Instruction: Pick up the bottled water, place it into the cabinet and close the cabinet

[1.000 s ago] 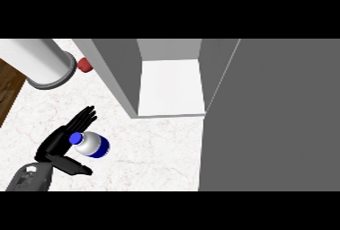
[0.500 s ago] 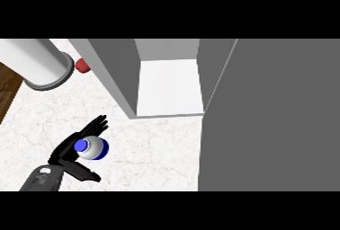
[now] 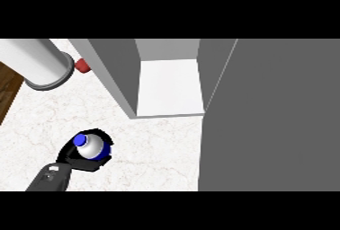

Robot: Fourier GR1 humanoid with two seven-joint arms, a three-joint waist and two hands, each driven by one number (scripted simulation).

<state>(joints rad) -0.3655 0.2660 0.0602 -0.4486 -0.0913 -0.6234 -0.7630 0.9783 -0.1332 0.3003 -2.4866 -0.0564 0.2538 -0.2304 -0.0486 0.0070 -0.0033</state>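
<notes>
The bottled water (image 3: 91,146), white-grey with a blue cap, stands on the marble counter (image 3: 153,148) at the lower left. My left hand (image 3: 78,163) comes in from the lower edge and its black fingers curl round the bottle on both sides. The cabinet (image 3: 169,85) is above and to the right of the bottle. It stands open, showing a white shelf. Its grey door (image 3: 272,117) is swung out and fills the right side of the view. My right hand does not show.
A large white cylinder (image 3: 40,63) lies at the top left, with a small red object (image 3: 83,66) beside the cabinet's grey side wall (image 3: 109,72). The counter's left edge borders a strip of brown wood (image 3: 8,87).
My left hand's fingers, straight beside the bottle a second ago, have closed round it. The hand and bottle have shifted a little to the right.
</notes>
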